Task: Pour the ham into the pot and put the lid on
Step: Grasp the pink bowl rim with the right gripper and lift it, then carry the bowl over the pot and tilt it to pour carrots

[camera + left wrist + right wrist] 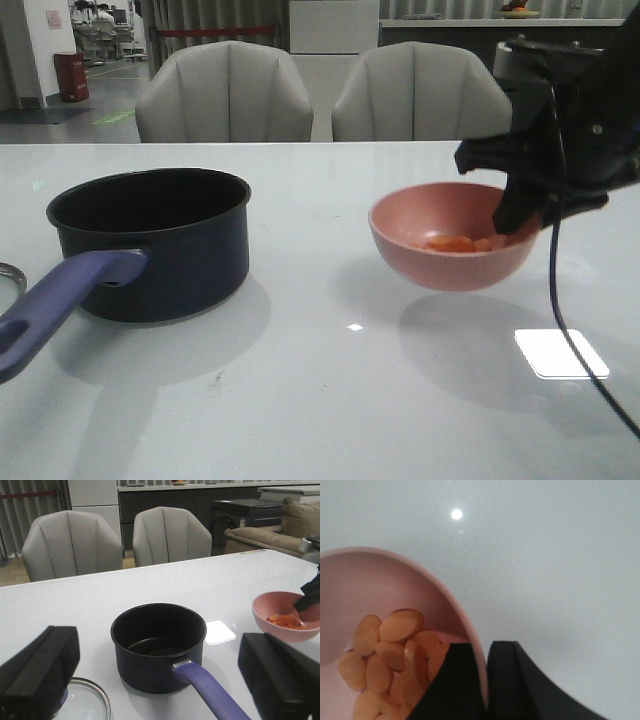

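Observation:
The dark navy pot [150,240] with a purple-blue handle [60,305] stands on the left of the white table; it also shows in the left wrist view [159,647], empty inside. My right gripper [520,215] is shut on the rim of the pink bowl [452,240] and holds it lifted above the table. One finger is inside the rim, one outside [482,680]. Orange ham slices [385,665] lie in the bowl [380,595]. The glass lid [82,702] lies beside the pot, under my open left gripper [160,680]; its knob is hidden.
Two grey chairs [225,95] stand behind the table's far edge. A bright light patch [560,352] lies on the table right of centre. The right arm's cable [560,320] hangs down at the right.

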Controlling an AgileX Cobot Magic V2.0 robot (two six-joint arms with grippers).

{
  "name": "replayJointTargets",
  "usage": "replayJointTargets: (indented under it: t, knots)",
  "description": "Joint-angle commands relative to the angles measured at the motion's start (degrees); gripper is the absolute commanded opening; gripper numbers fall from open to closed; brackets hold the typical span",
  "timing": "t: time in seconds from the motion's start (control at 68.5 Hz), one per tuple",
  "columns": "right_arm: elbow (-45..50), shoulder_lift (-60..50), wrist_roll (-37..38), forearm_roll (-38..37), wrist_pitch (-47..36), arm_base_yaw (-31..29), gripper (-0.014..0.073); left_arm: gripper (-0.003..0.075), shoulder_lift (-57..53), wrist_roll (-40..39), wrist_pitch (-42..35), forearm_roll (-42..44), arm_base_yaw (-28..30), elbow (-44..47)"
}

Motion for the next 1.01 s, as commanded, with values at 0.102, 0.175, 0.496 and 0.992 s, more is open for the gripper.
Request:
replayJointTargets:
  t: [0.102, 0.175, 0.496, 0.992]
  knots:
    - [-12.4, -2.3, -6.4, 0.6, 0.9, 7.2, 0.0134, 0.0690, 0.8, -0.3, -4.5, -0.5, -0.4, -1.3]
    - [-16.4, -1.3, -7.6, 0.6, 1.0, 10.7, 0.0134, 0.0690, 0.8, -0.3, -4.5, -0.5, -0.4, -1.3]
    - [-29.5, 6.5, -7.7, 0.6, -11.0, 18.8, 0.0134, 0.0690, 0.8, -0.3, -4.5, -0.5, -0.4, -1.3]
    - [-19.7, 13.8, -15.8, -12.2, -63.6, 21.0, 0.0134, 0.0690, 0.8, -0.3, -4.5, -0.5, -0.4, -1.3]
